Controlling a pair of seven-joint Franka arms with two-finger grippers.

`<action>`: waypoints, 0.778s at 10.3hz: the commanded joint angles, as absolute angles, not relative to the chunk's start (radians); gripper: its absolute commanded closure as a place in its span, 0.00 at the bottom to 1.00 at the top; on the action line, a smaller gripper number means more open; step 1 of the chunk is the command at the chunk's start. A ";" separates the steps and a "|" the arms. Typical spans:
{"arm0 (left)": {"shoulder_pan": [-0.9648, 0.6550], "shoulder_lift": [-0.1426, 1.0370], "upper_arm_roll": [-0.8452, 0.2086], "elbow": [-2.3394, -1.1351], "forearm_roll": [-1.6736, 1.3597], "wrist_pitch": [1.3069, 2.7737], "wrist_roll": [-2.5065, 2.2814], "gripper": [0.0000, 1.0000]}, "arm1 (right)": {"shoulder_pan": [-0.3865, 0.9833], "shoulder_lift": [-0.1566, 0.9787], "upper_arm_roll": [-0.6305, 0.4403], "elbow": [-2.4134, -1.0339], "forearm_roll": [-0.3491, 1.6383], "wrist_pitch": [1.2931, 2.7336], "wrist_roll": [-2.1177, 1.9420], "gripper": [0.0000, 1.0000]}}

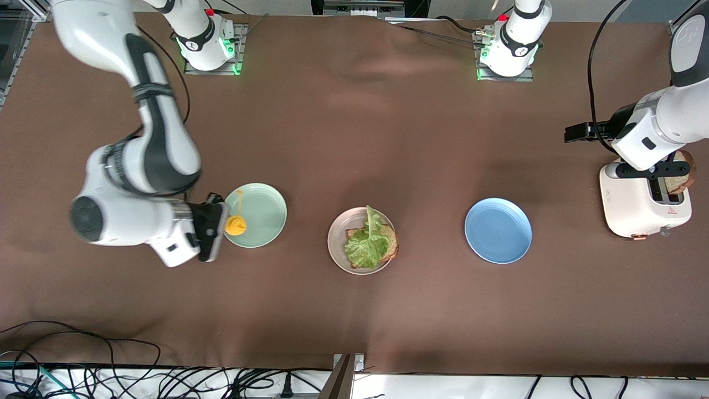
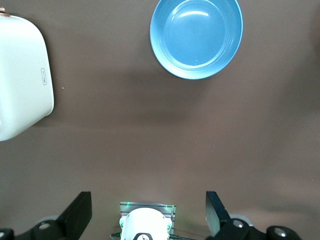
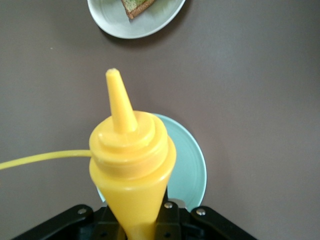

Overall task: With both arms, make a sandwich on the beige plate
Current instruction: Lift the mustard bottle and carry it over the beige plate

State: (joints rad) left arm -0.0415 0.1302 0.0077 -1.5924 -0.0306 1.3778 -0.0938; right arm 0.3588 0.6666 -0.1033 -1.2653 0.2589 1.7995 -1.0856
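The beige plate [image 1: 338, 245] [image 3: 115, 22] sits mid-table, holding a brown bread slice [image 1: 391, 241] [image 3: 131, 6] with a ruffled green lettuce leaf [image 1: 365, 244] on top. My right gripper [image 1: 217, 226] [image 3: 142, 226] is shut on a yellow squeeze bottle [image 1: 236, 225] [image 3: 131, 165], held on its side over the edge of the mint-green plate [image 1: 265, 213] [image 3: 194, 165] with the nozzle toward the beige plate. My left gripper [image 1: 659, 169] [image 2: 148, 215] hangs open and empty above the white toaster [image 1: 637, 208] [image 2: 20, 75]. A second bread slice [image 1: 679, 180] stands in the toaster.
A blue plate [image 1: 498, 230] [image 2: 196, 37] lies between the beige plate and the toaster, with nothing on it. The bottle's yellow cap tether [image 3: 40, 159] trails sideways. Cables run along the table edge nearest the front camera.
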 commanded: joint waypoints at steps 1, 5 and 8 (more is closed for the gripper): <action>-0.048 0.135 0.008 -1.585 -0.011 1.382 -0.084 0.00 | 0.466 0.701 -0.114 -1.221 0.062 1.868 -0.962 0.82; -0.052 0.135 0.008 -1.585 0.002 1.387 -0.084 0.00 | 0.662 0.713 -0.117 -1.201 -0.363 1.971 -0.778 0.82; -0.054 0.135 0.006 -1.585 0.002 1.390 -0.084 0.00 | 0.758 0.745 -0.118 -1.200 -0.679 1.968 -0.677 0.82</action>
State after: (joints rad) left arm -0.0457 0.1319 0.0062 -1.5924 -0.0306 1.3840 -0.0938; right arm 0.7260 0.7058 -0.1024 -1.2398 -0.5621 1.9750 -0.7270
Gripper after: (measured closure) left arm 0.000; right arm 0.815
